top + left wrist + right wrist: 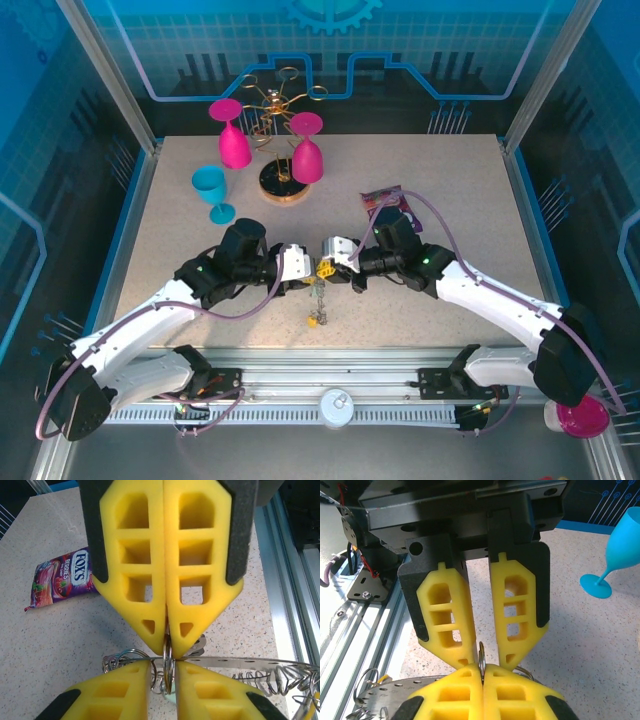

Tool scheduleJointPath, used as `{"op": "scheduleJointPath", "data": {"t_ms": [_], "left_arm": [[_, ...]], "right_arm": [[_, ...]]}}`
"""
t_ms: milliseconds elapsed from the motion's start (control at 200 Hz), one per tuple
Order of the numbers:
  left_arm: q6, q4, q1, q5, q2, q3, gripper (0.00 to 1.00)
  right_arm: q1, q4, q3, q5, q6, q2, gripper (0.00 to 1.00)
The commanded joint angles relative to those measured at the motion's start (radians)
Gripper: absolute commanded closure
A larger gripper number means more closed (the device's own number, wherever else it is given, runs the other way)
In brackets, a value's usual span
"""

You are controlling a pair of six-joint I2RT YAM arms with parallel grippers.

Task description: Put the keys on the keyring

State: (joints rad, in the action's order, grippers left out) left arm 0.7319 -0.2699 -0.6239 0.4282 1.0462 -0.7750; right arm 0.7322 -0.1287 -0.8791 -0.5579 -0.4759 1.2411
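Two robot arms, left arm (pixel 150 320) and right arm (pixel 490 290); two grippers, left gripper (pixel 312 268) and right gripper (pixel 330 266); two yellow foam fingers (pixel 132 555) on each, four in all. Three goblets on the table: one pink goblet (pixel 232 140), a second pink goblet (pixel 306 150), one blue goblet (pixel 212 190); one gold wire rack (pixel 275 110); one Fox's candy packet (pixel 383 198); one pink item (pixel 580 415) at the near right corner, too cut off to name. One keyring (pixel 240 661), its edge wire loops (pixel 272 680) too tangled to count; keys cannot be counted, one yellow tag (pixel 313 320) seen.
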Motion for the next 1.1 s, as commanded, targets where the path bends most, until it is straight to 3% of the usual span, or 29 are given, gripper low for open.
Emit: {"op": "scheduleJointPath", "data": {"t_ms": [0, 120, 190, 250, 275, 340, 420, 710, 946, 1096], "left_arm": [[-0.008, 0.03, -0.007, 0.043, -0.014, -0.004, 0.85], [-0.014, 0.033, -0.01, 0.054, -0.017, -0.006, 1.0], [-0.018, 0.043, -0.011, 0.051, -0.019, -0.003, 1.0], [-0.02, 0.057, -0.011, 0.041, -0.021, 0.007, 1.0], [-0.021, 0.066, -0.011, 0.036, -0.025, 0.014, 1.0], [-0.028, 0.089, -0.012, 0.027, -0.032, 0.028, 1.0], [-0.043, 0.119, -0.011, 0.024, -0.043, 0.044, 1.0], [-0.067, 0.162, -0.016, 0.018, -0.049, 0.074, 1.0], [-0.069, 0.183, -0.017, 0.012, -0.054, 0.091, 1.0], [-0.069, 0.191, -0.017, 0.012, -0.053, 0.092, 1.0]], "right_arm": [[0.019, -0.014, -0.046, -0.022, -0.019, 0.009, 1.0], [0.025, -0.026, -0.054, -0.013, -0.025, 0.015, 1.0], [0.02, 0.01, -0.041, 0.0, 0.012, 0.003, 1.0], [-0.002, 0.076, -0.009, 0.005, 0.078, -0.026, 0.75], [-0.014, 0.099, 0.008, 0.0, 0.107, -0.042, 0.69], [-0.046, 0.135, 0.059, -0.009, 0.163, -0.086, 0.6], [-0.059, 0.134, 0.097, 0.0, 0.197, -0.124, 0.57], [-0.044, 0.164, 0.135, 0.027, 0.295, -0.117, 0.59], [-0.04, 0.172, 0.117, -0.007, 0.293, -0.078, 0.77], [-0.041, 0.17, 0.115, -0.021, 0.289, -0.077, 0.95]]}}
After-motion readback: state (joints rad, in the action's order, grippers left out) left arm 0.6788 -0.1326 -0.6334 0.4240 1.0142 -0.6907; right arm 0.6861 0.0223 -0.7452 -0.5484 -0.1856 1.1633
